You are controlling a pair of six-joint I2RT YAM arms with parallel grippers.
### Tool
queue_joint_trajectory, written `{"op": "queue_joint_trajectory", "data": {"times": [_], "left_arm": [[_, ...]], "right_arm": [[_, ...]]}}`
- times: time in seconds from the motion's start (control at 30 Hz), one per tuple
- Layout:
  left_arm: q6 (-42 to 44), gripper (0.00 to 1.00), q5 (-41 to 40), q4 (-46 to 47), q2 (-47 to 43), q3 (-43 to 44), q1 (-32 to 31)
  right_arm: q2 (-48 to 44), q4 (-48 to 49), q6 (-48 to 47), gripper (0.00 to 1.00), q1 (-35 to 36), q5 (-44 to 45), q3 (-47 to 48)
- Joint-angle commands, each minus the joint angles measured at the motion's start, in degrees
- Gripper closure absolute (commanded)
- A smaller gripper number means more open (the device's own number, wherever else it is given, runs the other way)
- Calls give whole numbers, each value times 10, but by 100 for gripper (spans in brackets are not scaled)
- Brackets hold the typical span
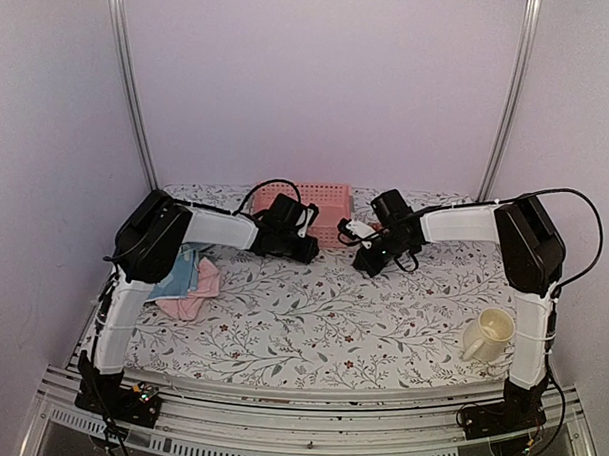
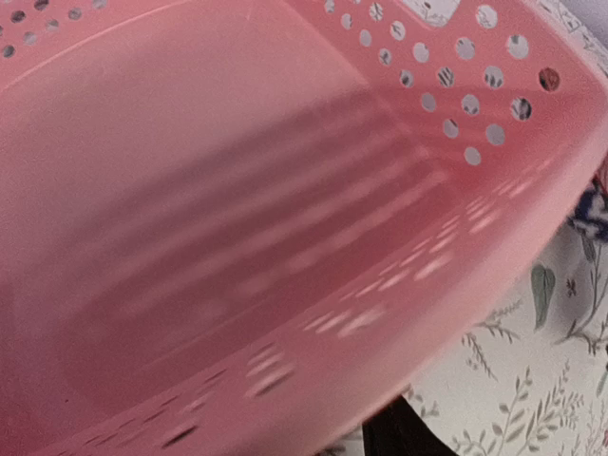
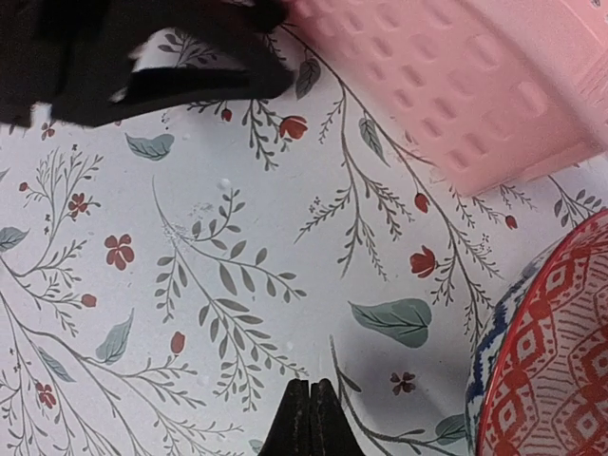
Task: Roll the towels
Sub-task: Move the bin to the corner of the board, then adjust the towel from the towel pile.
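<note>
The table point(image 1: 311, 323) wears a white cloth printed with leafy sprigs and small red flowers. The left arm point(image 1: 154, 238) and the right arm point(image 1: 529, 246) both bend inward over its far half, towards the middle.

The pink basket point(image 1: 323, 211) stands at the back centre. Its side wall fills the right wrist view's top corner point(image 3: 456, 85), and its inside fills almost all of the left wrist view point(image 2: 237, 190), where it looks bare, with round holes along the rim.

The towels point(image 1: 187, 284) lie in a loose heap at the table's left side, partly under the left arm's elbow. They are unrolled and well apart from both claws. A blue one point(image 1: 176, 279) and a pink one point(image 1: 207, 283) show; any others cannot be made out.

A cream cup point(image 1: 489, 335) sits near the right arm's base, handle to the left. A bowl point(image 3: 551, 380) with a red and white lattice pattern stands just beside the basket's corner.

The left claw point(image 1: 296, 236) is at the basket's front left, its camera looking straight into the basket; its fingers are partly open. The right claw point(image 3: 309, 418) hangs over bare cloth between basket and bowl, its two tips pressed together with nothing between them
</note>
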Motion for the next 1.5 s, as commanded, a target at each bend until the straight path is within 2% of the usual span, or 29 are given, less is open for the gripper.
{"op": "queue_joint_trajectory", "data": {"times": [0.0, 0.1, 0.17, 0.27, 0.37, 0.43, 0.47, 0.6, 0.67, 0.93, 1.13, 1.4, 1.47], "left_arm": [[20, 56, -3, -51, 87, 133, 42], [13, 52, 39, -81, 130, 206, 64], [9, 52, 68, -88, 127, 213, 74], [7, 49, 89, -90, 52, 147, 67], [7, 46, 86, -87, -73, 30, 54], [2, 42, 56, -104, -156, -38, 53], [-3, 40, 33, -125, -187, -64, 56], [-46, 37, -59, -251, -282, -107, 86], [-76, 36, -94, -303, -312, -140, 104], [-170, 41, -146, -455, -375, -215, 140], [-180, 42, -155, -488, -356, -252, 155], [-182, 61, -194, -500, -357, -237, 156], [-175, 69, -211, -497, -367, -222, 159]], "right_arm": [[-34, -5, 2, 97, 1, -26, -11], [-40, -7, 3, 97, 1, -32, -12], [-45, -8, 3, 97, 1, -36, -13], [-59, -12, 4, 97, 1, -44, -16], [-82, -15, 3, 94, 1, -66, -23], [-97, -19, -1, 84, 1, -83, -27], [-105, -22, -6, 75, 1, -93, -28], [-133, -48, -25, 51, 1, -150, -27], [-148, -60, -30, 47, 1, -168, -28], [-175, -77, -41, 45, 0, -167, -47], [-159, -87, -42, 44, 1, -211, -49], [-149, -89, -38, 43, 1, -231, -49], [-146, -87, -38, 43, 1, -234, -49]]}}
